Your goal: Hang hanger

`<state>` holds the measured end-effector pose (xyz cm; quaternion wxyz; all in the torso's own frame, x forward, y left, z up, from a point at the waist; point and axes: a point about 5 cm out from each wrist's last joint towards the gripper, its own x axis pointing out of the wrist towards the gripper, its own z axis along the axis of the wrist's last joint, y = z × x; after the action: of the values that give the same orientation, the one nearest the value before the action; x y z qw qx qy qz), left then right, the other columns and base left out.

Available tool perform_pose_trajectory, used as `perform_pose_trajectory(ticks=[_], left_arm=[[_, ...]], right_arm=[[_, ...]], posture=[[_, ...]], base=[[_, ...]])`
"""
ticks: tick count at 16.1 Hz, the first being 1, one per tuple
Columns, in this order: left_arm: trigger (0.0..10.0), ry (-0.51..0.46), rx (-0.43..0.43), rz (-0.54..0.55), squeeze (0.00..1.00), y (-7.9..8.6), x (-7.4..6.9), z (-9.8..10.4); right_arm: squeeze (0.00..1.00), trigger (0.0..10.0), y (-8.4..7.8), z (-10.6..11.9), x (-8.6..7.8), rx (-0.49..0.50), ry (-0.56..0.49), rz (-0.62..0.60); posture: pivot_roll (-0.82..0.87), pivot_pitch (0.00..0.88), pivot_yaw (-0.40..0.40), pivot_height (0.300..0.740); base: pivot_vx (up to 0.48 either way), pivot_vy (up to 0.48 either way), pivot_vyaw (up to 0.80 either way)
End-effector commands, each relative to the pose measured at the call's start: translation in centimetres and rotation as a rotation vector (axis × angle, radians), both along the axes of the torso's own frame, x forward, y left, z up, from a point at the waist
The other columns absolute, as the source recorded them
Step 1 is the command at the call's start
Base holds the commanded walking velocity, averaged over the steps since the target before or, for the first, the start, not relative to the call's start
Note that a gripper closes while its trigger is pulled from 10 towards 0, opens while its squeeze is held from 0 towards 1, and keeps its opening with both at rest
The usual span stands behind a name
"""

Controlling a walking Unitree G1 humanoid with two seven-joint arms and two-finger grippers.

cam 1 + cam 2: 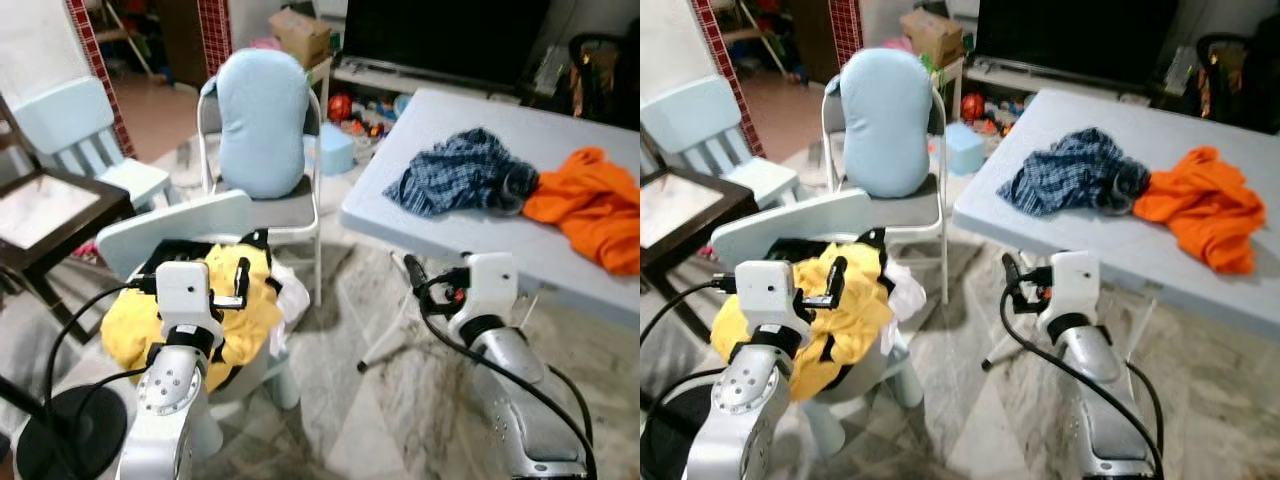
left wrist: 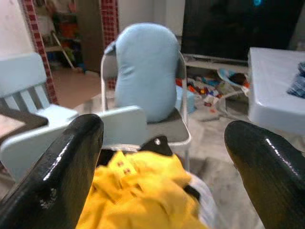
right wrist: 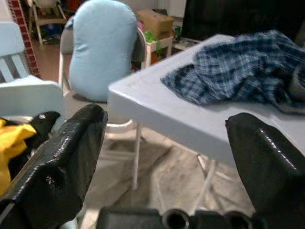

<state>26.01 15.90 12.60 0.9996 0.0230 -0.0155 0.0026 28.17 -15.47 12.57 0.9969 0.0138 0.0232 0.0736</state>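
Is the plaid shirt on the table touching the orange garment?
Touching. In the left eye view, the plaid shirt lies on the table, and its right edge meets the orange garment with no bare tabletop between them.

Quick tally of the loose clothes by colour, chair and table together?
Yellow garment, on the small chair: 1
Blue plaid garment, on the table: 1
Orange garment, on the table: 1
White cloth, beside the yellow: 1
Black garment, under the yellow: 1
Total: 5
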Motion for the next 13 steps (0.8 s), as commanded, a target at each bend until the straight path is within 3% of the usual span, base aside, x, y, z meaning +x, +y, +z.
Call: perform_pose_trajectory(ticks=[1,5,10,13], left_arm=[[10.0,0.055,0.016,0.036,0.00,0.6,0.1,-0.9],[10.0,0.227,0.027,0.043,0.00,1.1,0.4,-3.7],[10.0,0.355,0.057,-0.011,0.00,1.2,-0.4,-5.6],[10.0,0.415,0.100,-0.035,0.00,1.1,0.4,-6.7]], right_arm=[[0.00,10.0,0.8,0.3,0.1,0.009,-0.007,0.023],[0.00,10.0,0.3,0.8,-0.5,-0.034,-0.009,0.031],[0.00,10.0,-1.9,0.2,-4.5,-0.084,0.063,-0.042],[0.00,10.0,-2.5,0.2,-6.5,-0.103,0.138,-0.025]], posture=[[0.07,0.032,-0.070,0.740],[0.02,0.071,-0.064,0.740],[-0.07,0.158,-0.053,0.740],[-0.09,0.217,-0.084,0.740]], base=[[0.000,0.000,0.00],[0.000,0.000,0.00],[0.000,0.000,0.00],[0.000,0.000,0.00]])
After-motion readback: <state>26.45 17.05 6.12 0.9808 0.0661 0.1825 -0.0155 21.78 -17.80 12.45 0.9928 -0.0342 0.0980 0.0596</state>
